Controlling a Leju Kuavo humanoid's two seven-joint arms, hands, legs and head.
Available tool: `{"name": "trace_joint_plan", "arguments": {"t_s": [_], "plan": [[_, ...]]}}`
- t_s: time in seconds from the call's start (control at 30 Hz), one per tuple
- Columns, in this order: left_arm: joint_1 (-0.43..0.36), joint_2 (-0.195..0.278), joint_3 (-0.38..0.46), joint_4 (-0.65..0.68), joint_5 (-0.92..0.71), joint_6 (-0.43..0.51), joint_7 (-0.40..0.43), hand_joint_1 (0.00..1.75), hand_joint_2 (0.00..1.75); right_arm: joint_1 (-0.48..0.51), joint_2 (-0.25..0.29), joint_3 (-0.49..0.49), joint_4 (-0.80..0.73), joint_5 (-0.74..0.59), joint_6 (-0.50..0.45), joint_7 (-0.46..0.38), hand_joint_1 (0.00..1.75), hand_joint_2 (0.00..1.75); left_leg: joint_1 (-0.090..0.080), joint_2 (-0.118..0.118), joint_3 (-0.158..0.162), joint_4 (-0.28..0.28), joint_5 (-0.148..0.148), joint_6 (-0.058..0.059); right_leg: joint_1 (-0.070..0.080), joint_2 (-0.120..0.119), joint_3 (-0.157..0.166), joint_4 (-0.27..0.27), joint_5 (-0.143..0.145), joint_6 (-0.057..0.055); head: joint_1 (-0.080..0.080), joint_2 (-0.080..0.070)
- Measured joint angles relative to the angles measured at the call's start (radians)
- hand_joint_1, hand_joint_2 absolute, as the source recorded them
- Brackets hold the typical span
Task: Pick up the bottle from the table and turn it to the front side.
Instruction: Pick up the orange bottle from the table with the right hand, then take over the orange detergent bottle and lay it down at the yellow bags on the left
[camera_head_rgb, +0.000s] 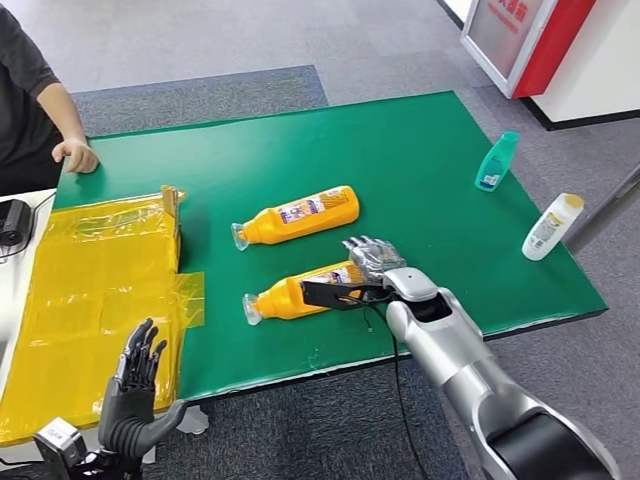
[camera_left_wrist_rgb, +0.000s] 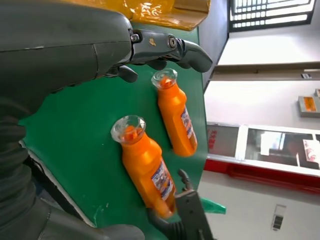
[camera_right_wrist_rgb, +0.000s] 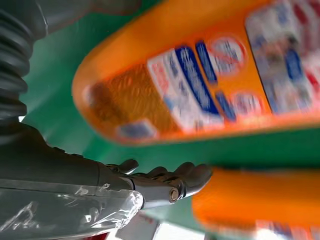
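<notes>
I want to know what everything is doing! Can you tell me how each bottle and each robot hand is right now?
Near orange bottle: lying on its side, right hand at its base end.
Far orange bottle: lying on its side, untouched.
Teal bottle: standing upright near the table's far edge.
White bottle: standing upright at the table's edge.
Right hand: open over the near orange bottle, no grip visible.
Left hand: open, fingers apart, holding nothing.

- Near orange bottle (camera_head_rgb: 306, 290): blue-and-white label, print too blurred to read, even close up in right wrist view.
- Far orange bottle (camera_head_rgb: 298, 215): label illegible.
- Teal bottle (camera_head_rgb: 496, 161), white bottle (camera_head_rgb: 551, 226): labels too small.
- Red-framed sign (camera_head_rgb: 521, 30): red characters, cut off, unreadable.
</notes>
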Motion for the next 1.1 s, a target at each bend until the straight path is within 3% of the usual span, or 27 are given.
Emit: {"name": "trace_joint_plan", "arguments": {"t_s": [0.03, 0.07, 0.17, 0.2, 0.43, 0.63, 0.77, 0.9, 1.1], "plan": [[-0.006, 0.008, -0.01, 0.009, 0.005, 0.004, -0.004, 0.0, 1.75, -0.016, -0.002, 0.009, 0.043, -0.008, 0.013, -0.01, 0.0, 1.75, 0.0, 0.0, 0.0, 0.0, 0.0, 0.0, 0.0, 0.0, 0.0, 0.0, 0.0, 0.0, 0.0, 0.0], [-0.012, 0.016, -0.02, 0.019, 0.009, 0.007, -0.009, 0.0, 1.75, -0.03, -0.004, 0.018, 0.08, -0.015, 0.023, -0.02, 0.23, 1.75, 0.0, 0.0, 0.0, 0.0, 0.0, 0.0, 0.0, 0.0, 0.0, 0.0, 0.0, 0.0, 0.0, 0.0], [-0.03, 0.037, -0.044, 0.049, 0.017, 0.013, -0.019, 0.0, 1.75, -0.067, -0.015, 0.041, 0.171, -0.037, 0.05, -0.05, 1.54, 1.75, 0.0, 0.0, 0.0, 0.0, 0.0, 0.0, 0.0, 0.0, 0.0, 0.0, 0.0, 0.0, 0.0, 0.0], [-0.034, 0.043, -0.051, 0.059, 0.019, 0.016, -0.021, 0.0, 1.75, -0.077, -0.019, 0.049, 0.193, -0.043, 0.052, -0.061, 1.75, 1.75, 0.0, 0.0, 0.0, 0.0, 0.0, 0.0, 0.0, 0.0, 0.0, 0.0, 0.0, 0.0, 0.0, 0.0], [-0.028, 0.066, -0.075, 0.082, 0.033, 0.037, -0.022, 0.0, 1.75, -0.071, -0.043, 0.081, 0.206, -0.109, -0.043, -0.112, 1.75, 1.75, 0.0, 0.0, 0.0, 0.0, 0.0, 0.0, 0.0, 0.0, 0.001, 0.0, 0.0, 0.0, 0.0, 0.0], [0.009, 0.064, -0.067, 0.069, 0.057, 0.029, -0.007, 0.0, 1.75, 0.059, -0.062, 0.087, -0.018, -0.209, -0.078, -0.102, 1.75, 1.75, 0.0, 0.0, -0.001, 0.0, 0.0, 0.0, 0.0, 0.0, -0.001, 0.0, 0.0, 0.0, 0.0, 0.0], [0.015, 0.057, -0.059, 0.063, 0.073, 0.02, 0.002, 0.0, 1.75, 0.096, -0.064, 0.085, -0.079, -0.237, -0.096, -0.106, 1.75, 1.75, 0.0, -0.001, -0.001, 0.0, 0.0, 0.0, 0.0, 0.0, 0.0, 0.0, -0.001, 0.0, 0.0, 0.0], [0.038, -0.068, 0.097, 0.039, 0.169, -0.095, 0.136, 0.0, 1.75, 0.383, -0.032, 0.048, -0.538, -0.389, -0.138, -0.115, 1.75, 1.75, 0.0, -0.002, -0.002, 0.0, -0.004, -0.001, 0.001, -0.001, -0.001, 0.0, -0.004, -0.001, 0.0, 0.0], [0.023, -0.098, 0.127, 0.044, 0.195, -0.137, 0.195, 0.0, 1.75, 0.426, -0.016, 0.054, -0.605, -0.412, -0.115, -0.161, 1.75, 1.75, 0.0, -0.002, -0.001, 0.0, -0.004, 0.0, 0.0, -0.001, -0.001, 0.0, -0.003, -0.001, 0.0, 0.0]]}}
